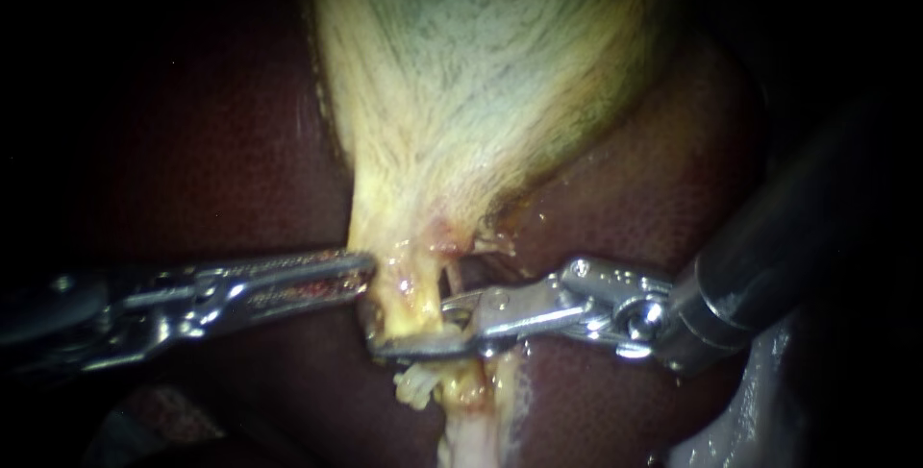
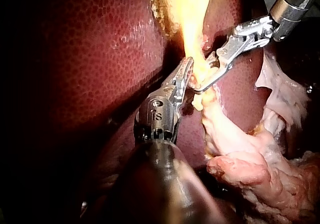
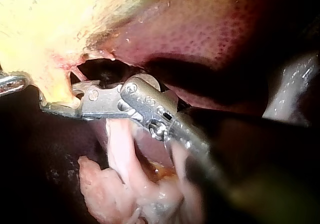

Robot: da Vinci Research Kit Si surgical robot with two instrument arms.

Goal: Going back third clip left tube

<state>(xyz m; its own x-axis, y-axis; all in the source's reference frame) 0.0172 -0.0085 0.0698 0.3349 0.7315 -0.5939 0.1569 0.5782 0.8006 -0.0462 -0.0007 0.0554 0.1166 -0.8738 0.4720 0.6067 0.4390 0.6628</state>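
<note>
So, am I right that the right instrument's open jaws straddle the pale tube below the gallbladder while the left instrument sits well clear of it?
Not quite: the left instrument rests its tip against the tube, opposite the right instrument; the endoscope view shows it. The rest holds.

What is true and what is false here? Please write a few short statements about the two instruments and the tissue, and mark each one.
1. The right instrument comes in from the right side of the endoscope view. True.
2. Its jaws lie shut together and hold nothing. False: a gap shows between them, and the pale tube passes through that gap.
3. The gallbladder narrows toward the instruments. True.
4. The left instrument hovers far from all tissue. False: its tip is against the gallbladder's narrow lower end.
5. Dark red liver lies around the gallbladder. True.
</note>
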